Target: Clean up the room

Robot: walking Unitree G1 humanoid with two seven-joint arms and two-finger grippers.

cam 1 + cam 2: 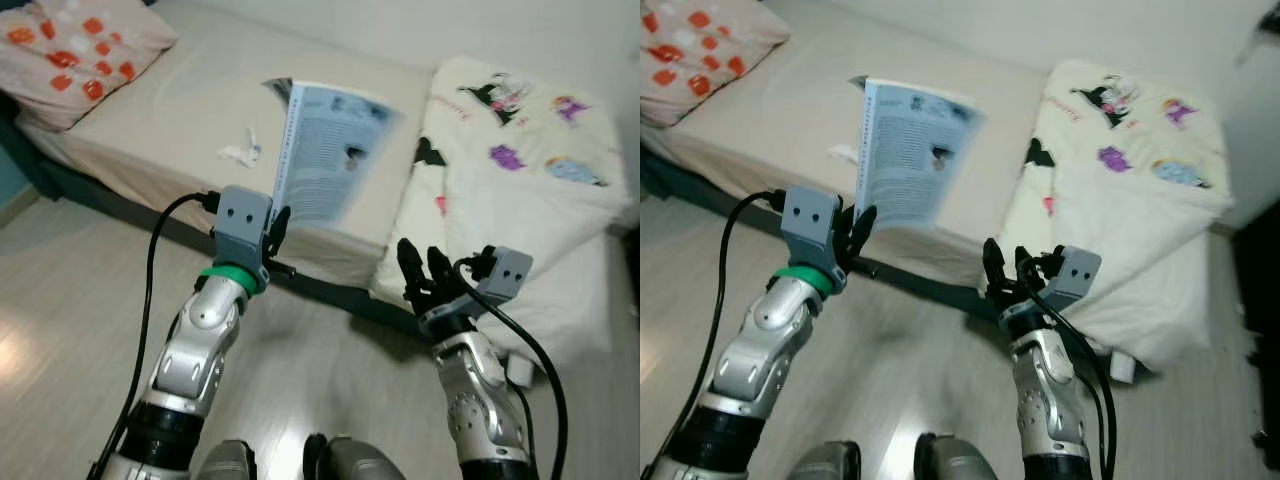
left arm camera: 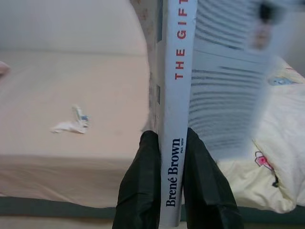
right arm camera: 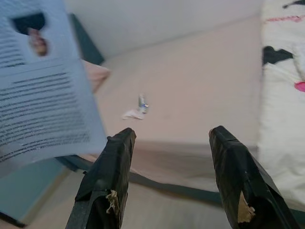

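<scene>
Your left hand (image 1: 277, 232) is clamped shut on the spine of a pale blue paperback book with red lettering (image 1: 325, 150), near its lower end. The book stands upright above the near edge of the beige-sheeted bed (image 1: 180, 120). In the left wrist view the two black fingers (image 2: 140, 186) pinch the spine from both sides while the back cover fans loose and blurs. Judgement: a spine grip keeps the pages together but leaves the covers free to flap, so expect sway.

Your right hand (image 1: 425, 270) hovers in front of the bed's near edge, its fingers spread wide and holding nothing. It sits just before the folded cream quilt with cartoon prints (image 1: 520, 170) that covers the bed's right end.

Still on the bed: a small crumpled white wrapper (image 1: 242, 152) on the bare sheet beyond the book, and a pink pillow with orange-red blotches (image 1: 75, 50) at the far left end.

Room to move: the grey wood-look floor (image 1: 80, 290) before the bed looks open on the left. Judgement: the quilt's overhang crowds the right hand, so withdraw it toward you from the bed edge.
</scene>
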